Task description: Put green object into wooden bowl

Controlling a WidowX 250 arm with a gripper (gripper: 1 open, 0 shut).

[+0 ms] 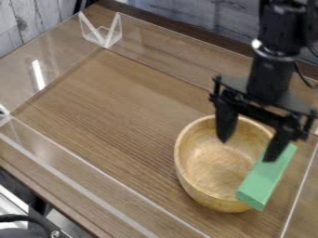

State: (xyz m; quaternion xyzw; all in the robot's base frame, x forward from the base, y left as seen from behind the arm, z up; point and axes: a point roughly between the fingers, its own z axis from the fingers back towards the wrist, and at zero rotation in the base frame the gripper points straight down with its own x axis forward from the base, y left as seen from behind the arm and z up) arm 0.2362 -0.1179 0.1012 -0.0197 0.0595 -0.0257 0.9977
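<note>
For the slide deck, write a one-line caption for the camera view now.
The black claw hovers open above the wooden bowl, beside the green block at the bowl's right-hand rim.

1 view, set above the wooden tabletop [112,121], looks steeply down, near enough that the table fills most of it.

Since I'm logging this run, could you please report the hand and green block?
Hand open above wooden bowl. Green block across bowl's right-side rim. No obstruction seen.
</note>
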